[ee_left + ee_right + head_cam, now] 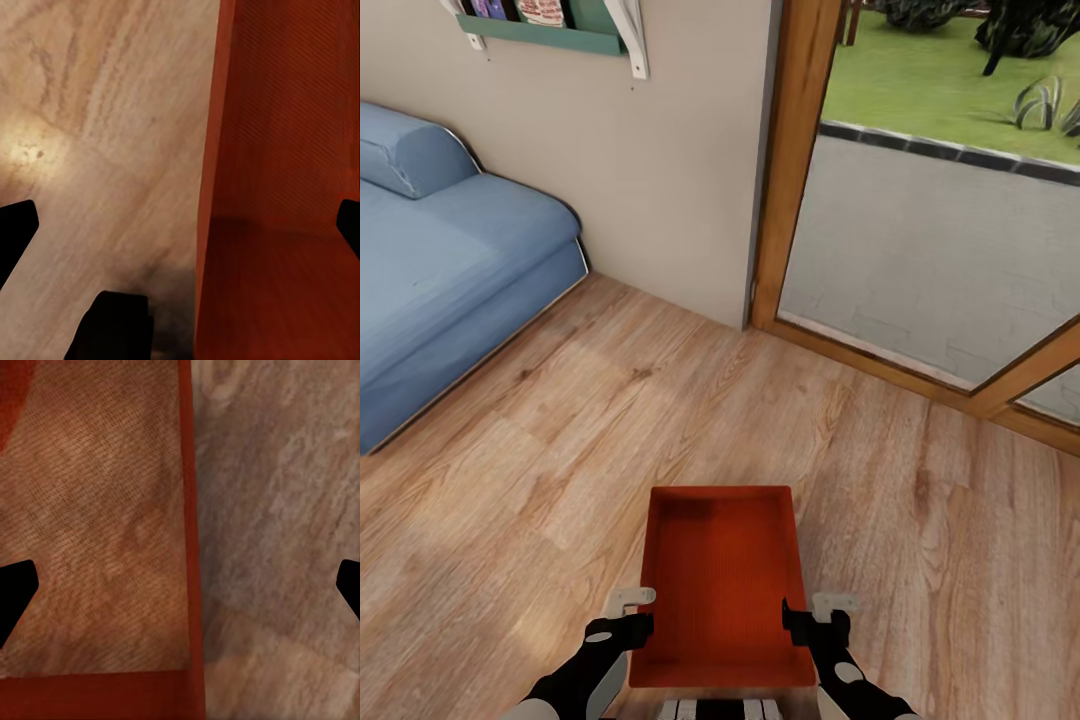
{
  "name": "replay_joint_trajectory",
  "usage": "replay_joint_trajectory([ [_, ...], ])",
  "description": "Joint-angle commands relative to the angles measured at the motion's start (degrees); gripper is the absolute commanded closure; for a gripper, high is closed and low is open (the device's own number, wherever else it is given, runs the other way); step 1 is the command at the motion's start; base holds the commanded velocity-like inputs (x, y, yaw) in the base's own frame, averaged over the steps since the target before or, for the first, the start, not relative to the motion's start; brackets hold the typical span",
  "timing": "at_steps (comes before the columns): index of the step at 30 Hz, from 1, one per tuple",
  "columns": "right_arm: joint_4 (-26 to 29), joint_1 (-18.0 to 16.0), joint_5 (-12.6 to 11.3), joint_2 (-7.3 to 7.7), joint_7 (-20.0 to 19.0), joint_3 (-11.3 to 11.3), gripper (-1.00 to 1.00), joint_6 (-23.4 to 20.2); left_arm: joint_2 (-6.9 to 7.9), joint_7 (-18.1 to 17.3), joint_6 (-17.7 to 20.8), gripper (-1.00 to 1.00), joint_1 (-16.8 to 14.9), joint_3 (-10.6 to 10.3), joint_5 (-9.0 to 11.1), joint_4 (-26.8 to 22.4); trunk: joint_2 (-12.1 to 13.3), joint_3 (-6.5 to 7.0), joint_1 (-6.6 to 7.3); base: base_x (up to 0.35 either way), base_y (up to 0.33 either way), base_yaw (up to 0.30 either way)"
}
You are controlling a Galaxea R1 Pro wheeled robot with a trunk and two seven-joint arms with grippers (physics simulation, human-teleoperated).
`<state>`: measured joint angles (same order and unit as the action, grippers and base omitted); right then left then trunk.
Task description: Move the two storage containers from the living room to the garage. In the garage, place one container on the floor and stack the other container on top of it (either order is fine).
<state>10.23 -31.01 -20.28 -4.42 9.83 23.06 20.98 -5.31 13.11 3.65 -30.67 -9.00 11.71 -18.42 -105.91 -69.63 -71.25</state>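
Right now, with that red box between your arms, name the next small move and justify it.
Probably close both grippers on the walls. The storage container sits on the wood floor with the left gripper and right gripper each straddling a side wall, jaws wide apart in the wrist views, so nothing is gripped yet.

Red-orange rectangular open-top storage container (722,575): thin plain walls, matt, fine woven-looking ribbed texture inside (105,510). Light wood plank floor (540,440): visible grain and knots, low satin sheen. Blue sectional sofa (440,270): soft cloth upholstery, matt. Cream wall (660,170): smooth, matt. Wooden door frame (790,160): smooth brown finish. Black left claw (638,628) and right claw (792,624): matt, plastic-looking.
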Motion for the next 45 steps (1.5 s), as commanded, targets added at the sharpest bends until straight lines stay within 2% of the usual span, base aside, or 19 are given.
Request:
replay_joint_trajectory([
  [1, -0.03, -0.04, -0.45, 0.01, 0.28, 0.51, -1.00, 0.19, 0.04, 0.42, 0.30, -1.00, 0.00, -0.49, 0.50, -0.12, -0.43, -0.21, -0.22, 0.000, 0.000, 0.000],
  [3, -0.03, -0.07, -0.46, 0.02, 0.28, 0.50, -1.00, 0.18, 0.04, 0.42, 0.30, -1.00, 0.00, -0.49, 0.50, -0.12, -1.23, -0.57, -0.66, 0.000, 0.000, 0.000],
  [40, -0.03, -0.05, -0.47, 0.01, 0.28, 0.49, -1.00, 0.20, 0.04, 0.47, 0.30, -1.00, 0.00, -0.55, 0.47, -0.23, -1.23, -0.57, -0.66, -0.034, 0.000, 0.000],
  [45, -0.03, -0.07, -0.49, 0.02, 0.28, 0.49, -1.00, 0.20, 0.04, 0.46, 0.30, -1.00, 0.00, -0.57, 0.47, -0.08, -3.24, -1.47, -1.76, 0.000, 0.000, 0.000],
])
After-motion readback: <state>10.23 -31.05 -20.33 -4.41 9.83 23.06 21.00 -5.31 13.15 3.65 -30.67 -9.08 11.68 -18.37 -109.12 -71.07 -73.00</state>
